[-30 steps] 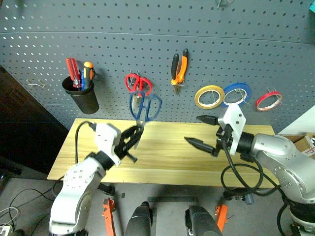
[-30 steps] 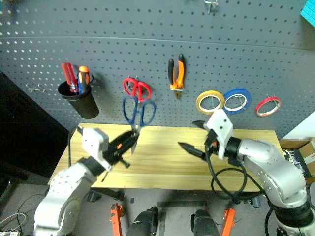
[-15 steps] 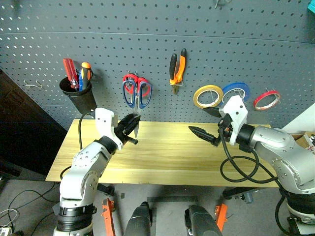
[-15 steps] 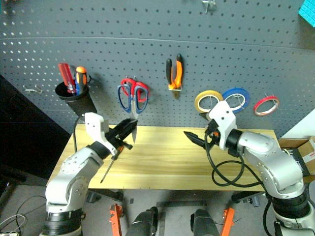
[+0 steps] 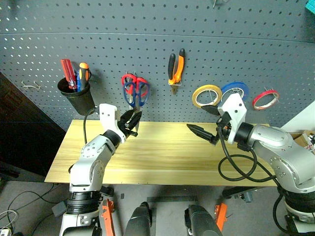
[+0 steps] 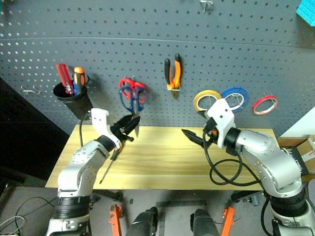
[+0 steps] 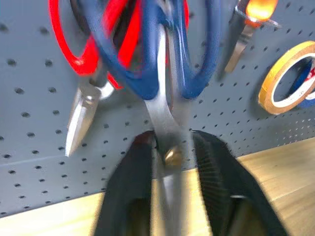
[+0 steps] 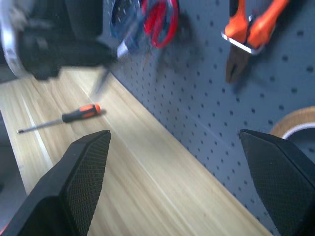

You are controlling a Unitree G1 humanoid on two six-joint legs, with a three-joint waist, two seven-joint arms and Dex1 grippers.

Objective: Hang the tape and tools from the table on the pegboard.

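I can read no brand or writing on anything here. My left gripper [image 7: 170, 162] has its fingers to either side of the blue-handled scissors [image 5: 134, 95] at the pivot; whether it clamps them I cannot tell. Their dark blue loops overlap the red-handled scissors [image 6: 129, 84] on the pegboard [image 5: 157, 44]. My right gripper [image 5: 203, 120] is spread wide, holding nothing. The screwdriver [image 6: 109, 164] lies on the table [image 5: 162, 162]; orange-and-black pliers [image 5: 176, 65] and thin red tape [image 5: 265, 99] hang up.
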